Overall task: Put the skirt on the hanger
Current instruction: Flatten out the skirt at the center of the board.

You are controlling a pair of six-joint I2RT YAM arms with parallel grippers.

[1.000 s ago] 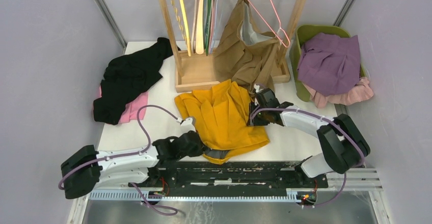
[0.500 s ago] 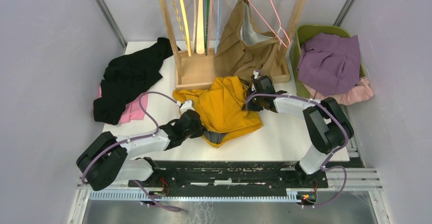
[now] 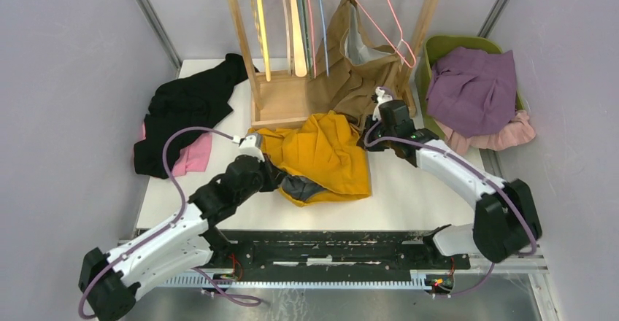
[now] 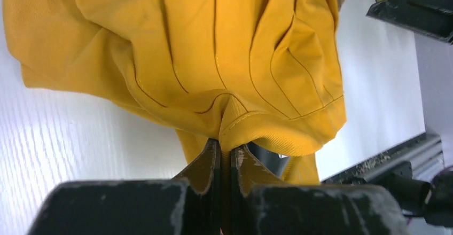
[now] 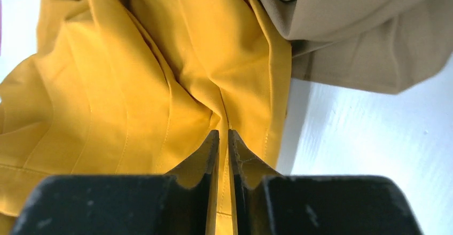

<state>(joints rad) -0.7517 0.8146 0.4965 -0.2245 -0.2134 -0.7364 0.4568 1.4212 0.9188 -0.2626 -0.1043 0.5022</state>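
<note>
- Shows skirt (image 3: 325,157) crumpled on table (image 3: 423,190), at 6 o'clock of rack (image 3: 281,106).
- Pinches its 8 o'clock edge with left gripper (image 4: 224,148), closed tight on a fold.
- Pinches its 2 o'clock edge with right gripper (image 5: 223,136), closed on cloth, beside tan garment (image 5: 363,26).
- Has hanger (image 3: 379,14) hung at 1 o'clock of skirt, well apart.

Colours recorded on the white counter (image 3: 431,190)
The skirt (image 3: 328,157) is seen in plain mustard yellow, stitched in matching thread, with a grey lining. A tan garment (image 3: 358,80) is shown on a pink wire hanger (image 3: 385,16), a black garment (image 3: 182,109) over a pink garment (image 3: 191,157), and a purple garment (image 3: 473,87) in an olive-green basket (image 3: 443,46).
</note>
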